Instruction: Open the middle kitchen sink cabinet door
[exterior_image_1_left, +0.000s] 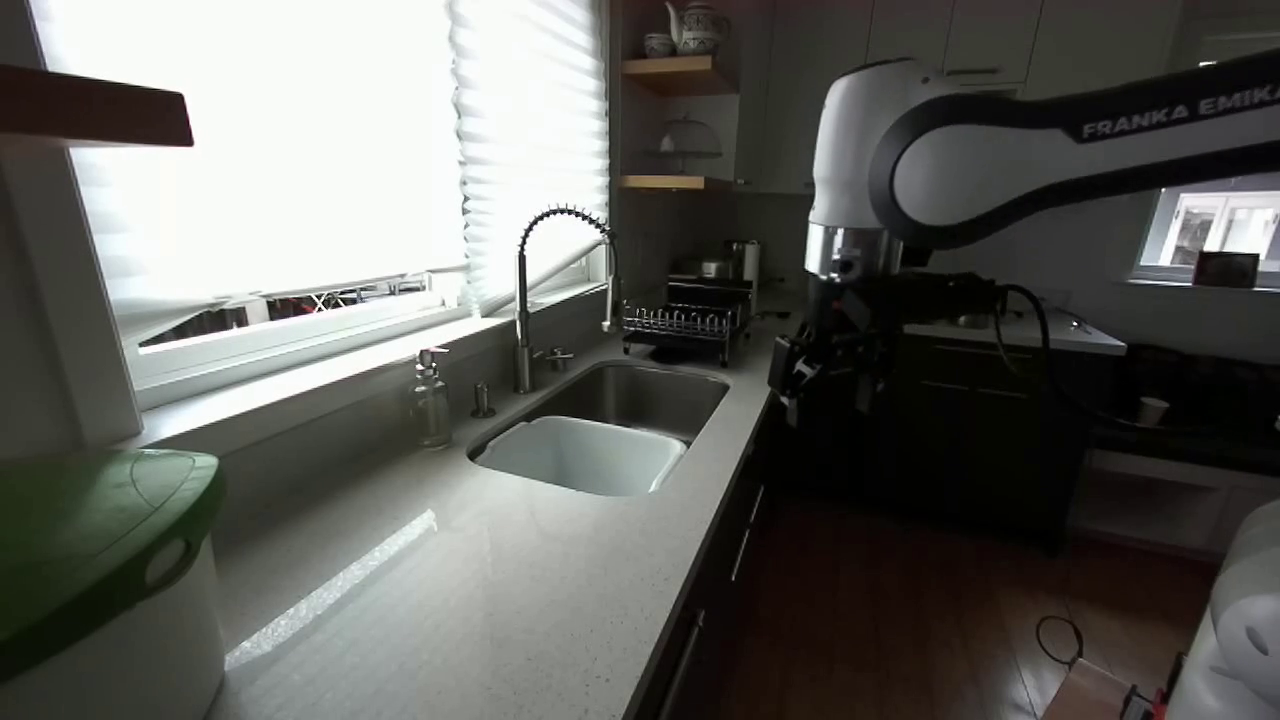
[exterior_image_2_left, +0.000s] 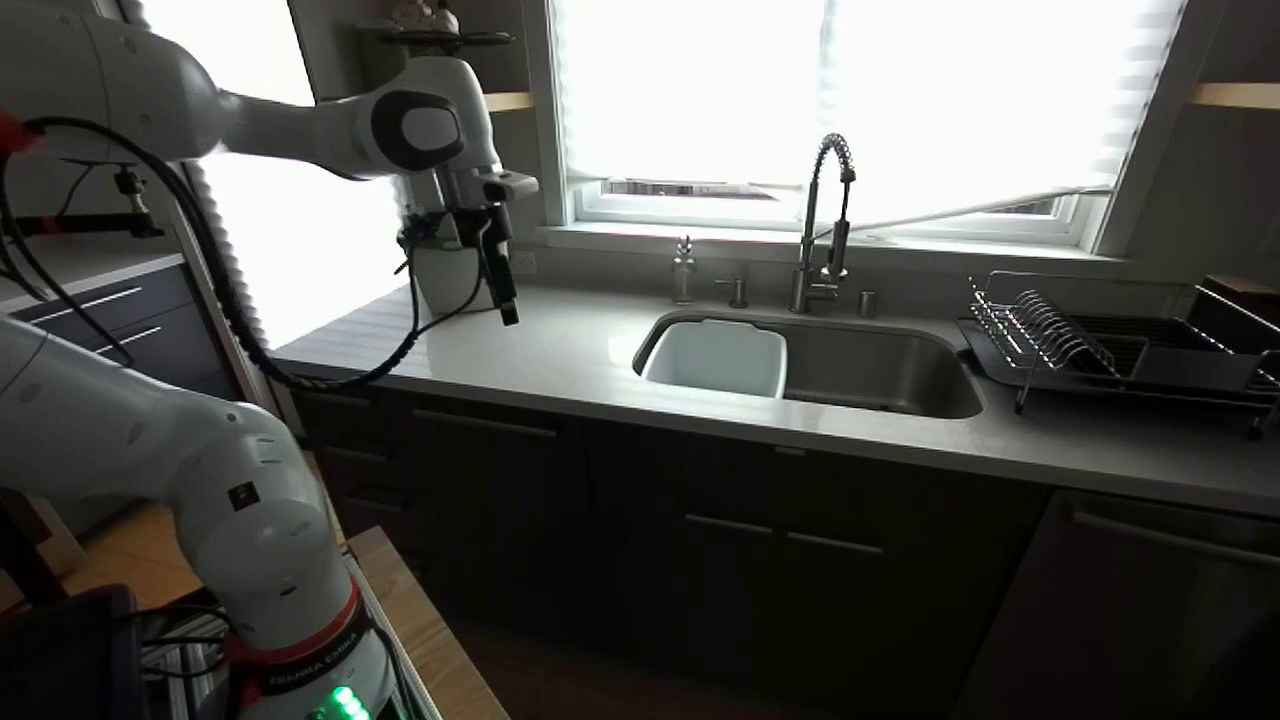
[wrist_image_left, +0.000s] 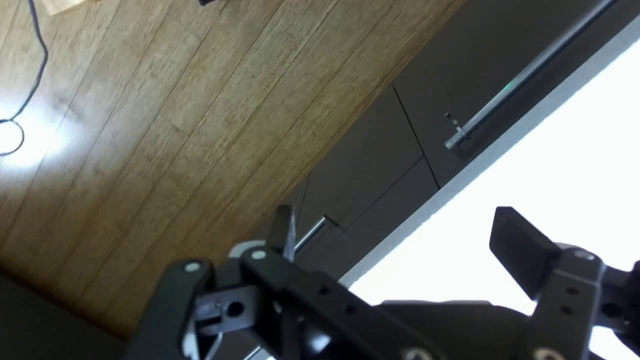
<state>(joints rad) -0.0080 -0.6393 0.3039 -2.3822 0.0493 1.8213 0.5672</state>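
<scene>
The sink (exterior_image_1_left: 655, 395) also shows in an exterior view (exterior_image_2_left: 870, 370), with a pale tub (exterior_image_2_left: 715, 355) in its basin. Below it are two dark cabinet doors, a left one (exterior_image_2_left: 690, 600) and a right one (exterior_image_2_left: 850, 620). Both look shut, with a left bar handle (exterior_image_2_left: 728, 523) and a right bar handle (exterior_image_2_left: 834, 543). My gripper (wrist_image_left: 400, 232) is open and empty, its fingers wide apart. It hangs above counter height, left of the sink, in an exterior view (exterior_image_2_left: 508, 312). In the wrist view a short handle (wrist_image_left: 311, 235) lies well below, partly hidden by a finger.
The countertop (exterior_image_2_left: 560, 340) edge juts over the cabinets. A long handle (wrist_image_left: 525, 80) belongs to a neighbouring front. The faucet (exterior_image_2_left: 815, 220), soap bottle (exterior_image_2_left: 683, 275) and dish rack (exterior_image_2_left: 1130, 350) stand on the counter. The dishwasher (exterior_image_2_left: 1160, 600) is at right. A cable loops below the arm.
</scene>
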